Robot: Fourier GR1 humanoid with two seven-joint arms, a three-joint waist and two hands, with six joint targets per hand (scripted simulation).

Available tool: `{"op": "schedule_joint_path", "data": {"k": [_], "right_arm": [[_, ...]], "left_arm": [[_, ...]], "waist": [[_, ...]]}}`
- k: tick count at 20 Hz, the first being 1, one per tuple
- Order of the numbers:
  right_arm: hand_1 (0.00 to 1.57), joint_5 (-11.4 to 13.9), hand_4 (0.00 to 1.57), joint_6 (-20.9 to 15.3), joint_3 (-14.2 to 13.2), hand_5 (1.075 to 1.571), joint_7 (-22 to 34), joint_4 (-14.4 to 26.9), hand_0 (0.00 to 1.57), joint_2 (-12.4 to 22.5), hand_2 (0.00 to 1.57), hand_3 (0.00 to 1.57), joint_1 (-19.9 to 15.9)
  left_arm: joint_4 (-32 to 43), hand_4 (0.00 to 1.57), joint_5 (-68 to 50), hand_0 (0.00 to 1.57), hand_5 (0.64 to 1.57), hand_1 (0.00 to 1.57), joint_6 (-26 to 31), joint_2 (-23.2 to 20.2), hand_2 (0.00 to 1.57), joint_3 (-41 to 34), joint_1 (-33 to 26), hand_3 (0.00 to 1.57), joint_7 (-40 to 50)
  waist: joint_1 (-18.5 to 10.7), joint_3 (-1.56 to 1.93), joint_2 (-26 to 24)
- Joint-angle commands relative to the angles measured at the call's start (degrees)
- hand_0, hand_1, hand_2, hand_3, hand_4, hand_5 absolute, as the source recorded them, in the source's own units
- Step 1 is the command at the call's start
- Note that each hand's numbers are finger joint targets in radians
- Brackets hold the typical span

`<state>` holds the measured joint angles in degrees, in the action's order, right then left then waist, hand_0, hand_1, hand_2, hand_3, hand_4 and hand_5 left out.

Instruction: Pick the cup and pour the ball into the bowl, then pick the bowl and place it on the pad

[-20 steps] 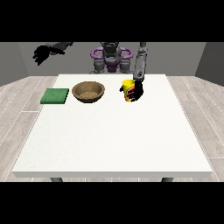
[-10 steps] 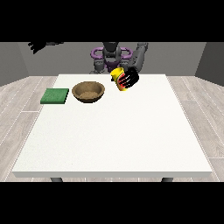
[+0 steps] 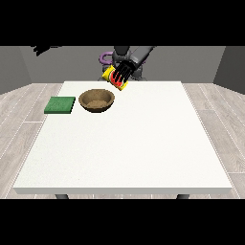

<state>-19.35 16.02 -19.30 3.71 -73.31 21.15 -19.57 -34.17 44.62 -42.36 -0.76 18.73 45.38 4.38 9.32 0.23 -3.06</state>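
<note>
Cup: the yellow cup [image 3: 116,79] is off the bench [image 3: 124,148], held in the air above the far edge, just up and to the right of the bowl; it is tilted, the red on its outer side partly showing between the fingers.
Hand at the view's right: this black hand [image 3: 122,72] has its fingers curled round the cup, dark fingers lying across the cup's side.
Hand at the view's left: this hand [image 3: 44,48] is raised high, well beyond the bench's far-left corner, at the top of the view; I cannot tell how its fingers lie.
Ball: I cannot tell where it is; it cannot be made out in the cup or the bowl.
Bowl: the brown bowl [image 3: 97,100] stands upright on the bench near the far edge, left of the middle.
Pad: the green pad [image 3: 60,105] lies flat at the far-left corner, just beside the bowl and apart from it.
</note>
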Motion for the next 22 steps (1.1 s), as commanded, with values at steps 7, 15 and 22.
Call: {"op": "schedule_joint_path", "data": {"k": [7, 15, 22], "right_arm": [[0.0, 1.6, 0.43, -1.2, -0.2, 1.57, -1.1, 4.7, 0.0, -0.4, 0.0, 0.17, 1.4], [0.0, 0.1, 0.44, 0.2, -2.1, 1.57, -2.1, 7.6, 0.0, 1.2, 0.0, 0.29, 1.0], [0.0, -0.5, 0.44, 2.4, -2.2, 1.57, -5.3, 6.1, 0.0, 0.8, 0.0, 0.42, 3.7]], "left_arm": [[3.2, 1.04, 15.6, 0.91, 1.571, 0.91, 8.1, 0.8, 1.57, 15.5, 1.6, 1.5, 18.4], [0.5, 0.78, 23.5, 0.0, 1.543, 0.0, 17.6, 0.8, 1.57, 18.0, 8.6, 1.31, 25.6], [0.2, 0.5, 30.4, 0.53, 1.54, 0.53, 18.9, -0.1, 1.45, 17.7, 6.4, 1.57, 25.1]], "waist": [[-3.4, -0.17, -4.9], [-5.6, -0.2, -3.0], [-5.4, -0.22, -1.2]]}}
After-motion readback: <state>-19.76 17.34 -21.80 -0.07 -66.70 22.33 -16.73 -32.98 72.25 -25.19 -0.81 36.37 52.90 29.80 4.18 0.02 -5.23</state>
